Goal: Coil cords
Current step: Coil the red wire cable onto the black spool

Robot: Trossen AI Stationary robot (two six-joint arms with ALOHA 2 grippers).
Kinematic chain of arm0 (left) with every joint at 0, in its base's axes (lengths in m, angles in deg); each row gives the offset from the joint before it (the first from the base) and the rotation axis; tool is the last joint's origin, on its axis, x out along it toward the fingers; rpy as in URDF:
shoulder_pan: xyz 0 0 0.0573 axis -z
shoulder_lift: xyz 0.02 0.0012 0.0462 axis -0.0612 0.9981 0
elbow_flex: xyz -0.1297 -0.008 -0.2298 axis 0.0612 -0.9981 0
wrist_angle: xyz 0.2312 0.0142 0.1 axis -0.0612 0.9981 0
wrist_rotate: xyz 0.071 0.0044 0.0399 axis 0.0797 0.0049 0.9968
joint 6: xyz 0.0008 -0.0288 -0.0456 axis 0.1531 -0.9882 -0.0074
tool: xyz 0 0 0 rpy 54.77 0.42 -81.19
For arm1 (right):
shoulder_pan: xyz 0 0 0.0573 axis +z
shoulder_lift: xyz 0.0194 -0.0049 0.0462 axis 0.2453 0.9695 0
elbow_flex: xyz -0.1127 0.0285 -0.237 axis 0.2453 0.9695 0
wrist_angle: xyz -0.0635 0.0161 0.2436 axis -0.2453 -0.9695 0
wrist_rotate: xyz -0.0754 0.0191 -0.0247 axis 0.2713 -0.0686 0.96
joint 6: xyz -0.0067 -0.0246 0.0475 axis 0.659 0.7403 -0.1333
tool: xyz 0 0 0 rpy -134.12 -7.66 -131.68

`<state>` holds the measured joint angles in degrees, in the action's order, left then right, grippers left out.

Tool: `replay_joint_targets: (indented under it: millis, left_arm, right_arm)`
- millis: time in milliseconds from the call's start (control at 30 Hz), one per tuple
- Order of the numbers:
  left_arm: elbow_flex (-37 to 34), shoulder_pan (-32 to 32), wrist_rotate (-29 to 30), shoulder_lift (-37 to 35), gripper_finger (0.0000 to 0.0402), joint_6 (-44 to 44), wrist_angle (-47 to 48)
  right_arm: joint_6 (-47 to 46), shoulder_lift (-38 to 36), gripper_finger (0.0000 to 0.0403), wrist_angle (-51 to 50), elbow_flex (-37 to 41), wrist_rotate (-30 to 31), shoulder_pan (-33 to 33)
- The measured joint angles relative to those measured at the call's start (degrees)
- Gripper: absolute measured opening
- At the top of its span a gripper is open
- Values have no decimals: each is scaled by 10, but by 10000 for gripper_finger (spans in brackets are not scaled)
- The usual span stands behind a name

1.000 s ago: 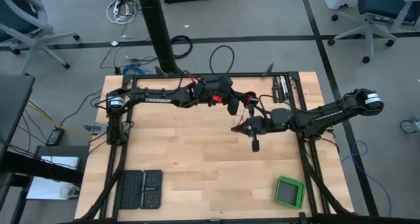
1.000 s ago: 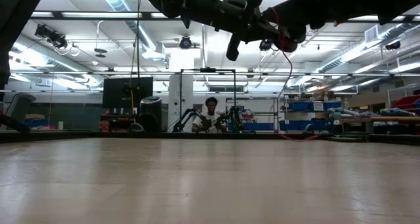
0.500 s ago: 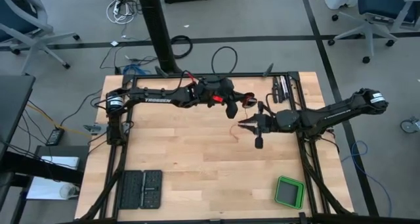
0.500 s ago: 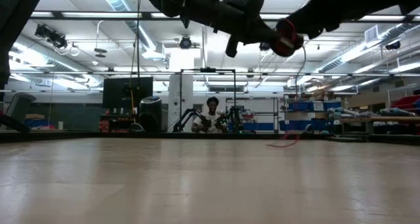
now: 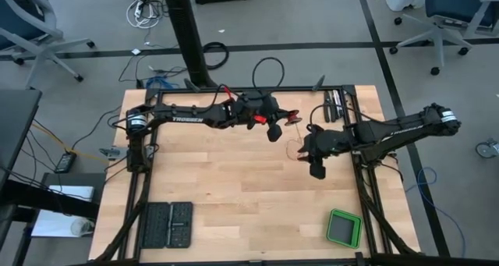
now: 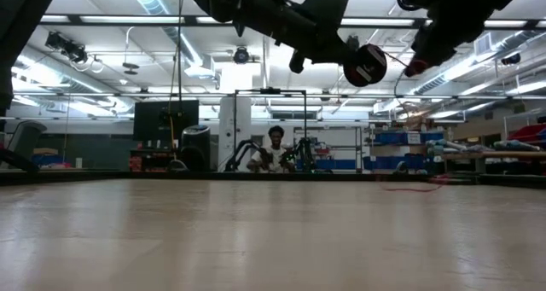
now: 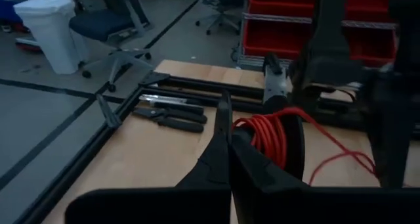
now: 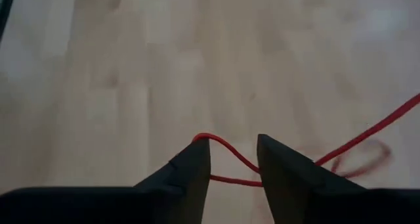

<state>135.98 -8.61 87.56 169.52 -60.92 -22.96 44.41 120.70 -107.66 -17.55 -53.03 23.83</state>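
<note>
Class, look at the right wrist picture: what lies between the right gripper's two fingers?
In the right wrist view, a loop of the red-orange cord crosses the gap of the open right gripper, up in the air above bare wooden table.

A thin red-orange cord point(image 7: 270, 136) is seen between black gripper fingers above the pale, wood-grained table point(image 5: 226, 188).

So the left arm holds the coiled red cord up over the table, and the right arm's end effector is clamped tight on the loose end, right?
Not quite. The right end effector is open, its fingers standing apart, as the right wrist view shows. The red cord only runs between them. The left end effector does hold the coil up.
</note>
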Motion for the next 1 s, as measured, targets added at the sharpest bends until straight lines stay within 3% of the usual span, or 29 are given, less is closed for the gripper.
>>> replay_joint_targets:
  millis: [167,400,567,700,867,1000]
  left_arm:
    - [0,-3,20,-1,0,-2,3]
    - [0,-1,33,-1,1,-3,9]
    - [0,2,34,-1,1,-5,10]
    - [0,10,30,0,1,-5,13]
    - [0,13,30,0,1,-22,46]
    - [0,13,30,-16,1,-37,112]
  right_arm:
    - [-33,2,144,-57,-6,-24,12]
    - [-58,3,159,-104,-7,-4,12]
    - [-58,3,164,-88,-7,99,-5]
    - [-49,3,160,-16,21,136,-32]
    - [-7,3,154,158,108,65,-59]
    - [-10,3,150,204,149,44,-93]
